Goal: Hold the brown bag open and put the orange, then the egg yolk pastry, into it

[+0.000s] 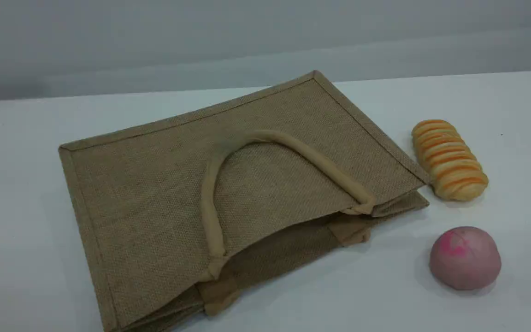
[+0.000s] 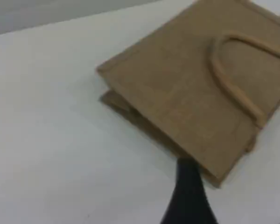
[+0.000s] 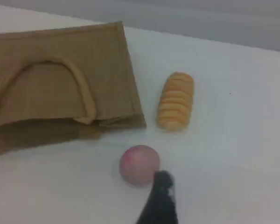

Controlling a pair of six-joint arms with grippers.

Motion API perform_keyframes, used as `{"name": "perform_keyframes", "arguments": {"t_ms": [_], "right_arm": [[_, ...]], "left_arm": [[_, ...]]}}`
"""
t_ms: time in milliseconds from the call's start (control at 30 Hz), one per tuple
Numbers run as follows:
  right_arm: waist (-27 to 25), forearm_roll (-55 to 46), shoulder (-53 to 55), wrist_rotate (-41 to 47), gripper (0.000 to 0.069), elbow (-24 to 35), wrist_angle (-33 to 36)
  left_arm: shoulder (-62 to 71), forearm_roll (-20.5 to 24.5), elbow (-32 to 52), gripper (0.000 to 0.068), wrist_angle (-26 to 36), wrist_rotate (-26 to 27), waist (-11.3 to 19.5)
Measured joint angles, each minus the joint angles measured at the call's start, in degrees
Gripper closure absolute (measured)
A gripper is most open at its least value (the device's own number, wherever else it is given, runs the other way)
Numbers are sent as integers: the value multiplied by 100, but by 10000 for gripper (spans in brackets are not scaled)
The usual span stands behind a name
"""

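Left claw (image 2: 190,193) aloft near brown bag (image 2: 177,93) corner

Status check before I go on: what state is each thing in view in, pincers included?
brown bag: lying flat, mouth barely parted, unheld.
bag handle: flopped onto the upper panel.
ridged loaf: lying on the table, outside the bag.
pink bun: dome up on the table, untouched.
left pincer: open, holding nothing.
right pincer: open, holding nothing.
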Motion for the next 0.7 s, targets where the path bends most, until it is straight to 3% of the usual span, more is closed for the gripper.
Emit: {"name": "perform_keyframes", "arguments": {"t_ms": [300, 500, 700], "right_arm": [[0, 0, 0, -6, 120, 0, 0], [0, 0, 0, -12, 120, 0, 0], [0, -5, 0, -12, 120, 0, 0]], "left_arm": [[0, 0, 0, 218, 0, 0, 844], [0, 0, 0, 218, 0, 0, 1185], [0, 0, 0, 218, 0, -3, 1217]]}}
